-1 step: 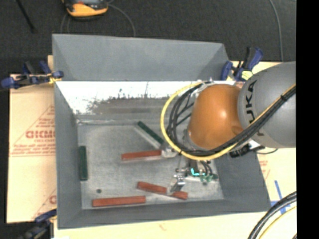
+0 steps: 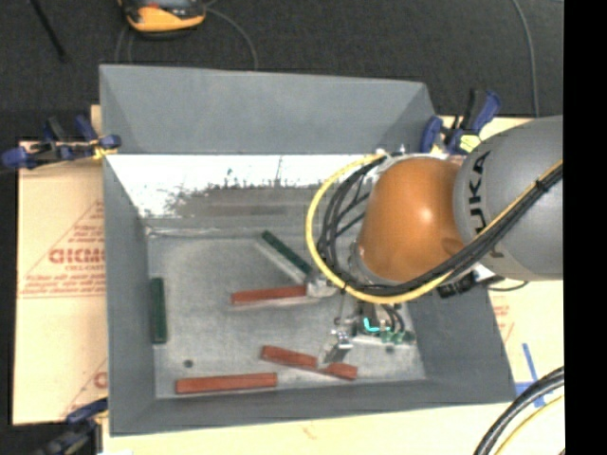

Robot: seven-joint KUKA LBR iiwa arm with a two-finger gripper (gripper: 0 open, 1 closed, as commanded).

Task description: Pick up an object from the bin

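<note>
Right under jaws: reddish-brown stick (image 2: 308, 360) on bin (image 2: 123, 282) floor; jaws' opening cannot tell.

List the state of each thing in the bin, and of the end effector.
Slanted red bar, lying flat, lower middle, not lifted.
Bottom-left red bar, flat along the near wall.
Centre red bar, flat, roughly level.
Centre green bar, flat, diagonal.
Left green bar, flat, near the left wall, alone.
End effector, down in the bin, above the slanted red bar's right end.
</note>
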